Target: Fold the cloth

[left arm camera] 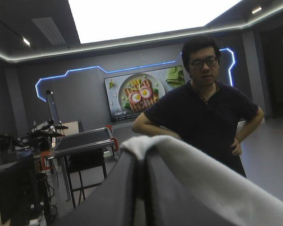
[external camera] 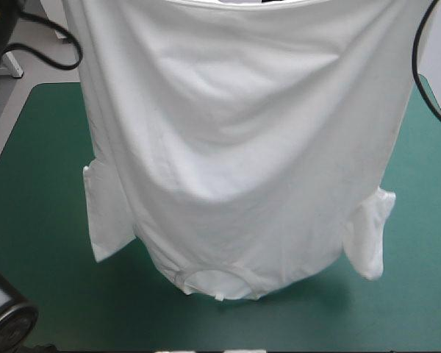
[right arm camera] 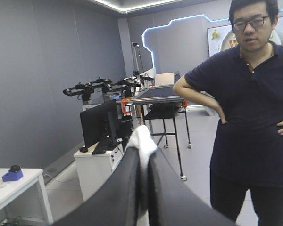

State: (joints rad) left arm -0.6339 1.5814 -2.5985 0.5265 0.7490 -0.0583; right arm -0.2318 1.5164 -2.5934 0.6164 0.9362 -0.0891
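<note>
The white T-shirt (external camera: 235,147) hangs lifted and spread wide over the teal-green table (external camera: 37,220), upside down. Its collar (external camera: 217,283) is lowest, just above or touching the cover near the front edge. One sleeve (external camera: 106,213) dangles on the left and the other sleeve (external camera: 371,235) on the right. The upper edge runs out of the high view, so neither gripper shows there. In the left wrist view my left gripper (left arm camera: 142,151) is shut on the T-shirt (left arm camera: 203,174), which drapes over one finger. In the right wrist view my right gripper (right arm camera: 144,151) is shut on a white tuft of the T-shirt (right arm camera: 141,136).
Bare teal-green cover shows on both sides of the hanging shirt and in a strip along the front edge (external camera: 228,331). A dark round joint of my left arm shows at the near left corner.
</note>
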